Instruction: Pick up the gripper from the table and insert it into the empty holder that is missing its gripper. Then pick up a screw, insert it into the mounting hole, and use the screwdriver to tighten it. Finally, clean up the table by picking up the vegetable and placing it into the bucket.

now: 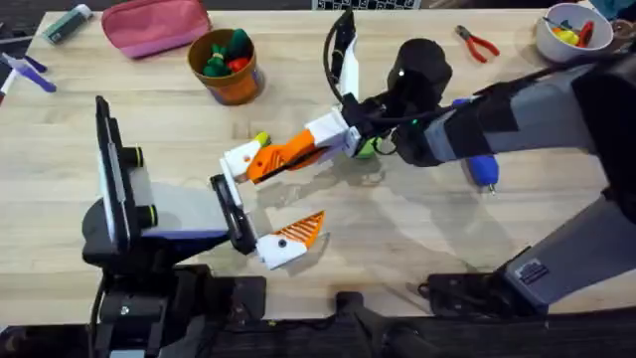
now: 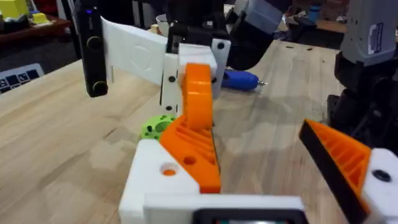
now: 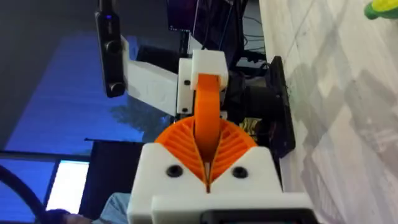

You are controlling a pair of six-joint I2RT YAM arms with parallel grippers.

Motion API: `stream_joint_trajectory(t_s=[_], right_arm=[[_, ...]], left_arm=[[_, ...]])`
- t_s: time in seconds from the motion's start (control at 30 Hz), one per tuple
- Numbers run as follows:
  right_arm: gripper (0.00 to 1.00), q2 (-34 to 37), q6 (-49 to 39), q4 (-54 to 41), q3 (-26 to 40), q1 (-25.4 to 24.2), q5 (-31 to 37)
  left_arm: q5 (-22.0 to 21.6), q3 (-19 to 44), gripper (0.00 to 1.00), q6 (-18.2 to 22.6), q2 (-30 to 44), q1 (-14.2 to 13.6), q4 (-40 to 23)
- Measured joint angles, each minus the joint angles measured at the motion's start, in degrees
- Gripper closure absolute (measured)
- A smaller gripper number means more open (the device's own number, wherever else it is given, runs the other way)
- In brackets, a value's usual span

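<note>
Right gripper is pressed together on the orange gripper piece, whose far end meets the white holder, one finger of the left gripper, which stands spread wide. The corn vegetable lies on the table just beyond that meeting point. The blue screwdriver lies back under the right arm, and the bucket sits well beyond.

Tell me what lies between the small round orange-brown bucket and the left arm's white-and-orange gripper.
A small yellow-green toy corn on the wooden table, in the overhead view.
</note>
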Motion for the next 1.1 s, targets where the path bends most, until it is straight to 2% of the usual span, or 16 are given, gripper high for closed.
stream_joint_trajectory(t_s=[0.6,1.1], right_arm=[[0.992,0.14,-0.06,-0.36,0.68,2.47,4.78],[0.992,0.13,-0.06,-0.36,0.68,2.45,5.68]], left_arm=[[-0.22,0.0,0.015,0.47,0.0,0.01,0.02],[-0.2,0.0,0.015,0.6,0.0,0.11,0.02]])
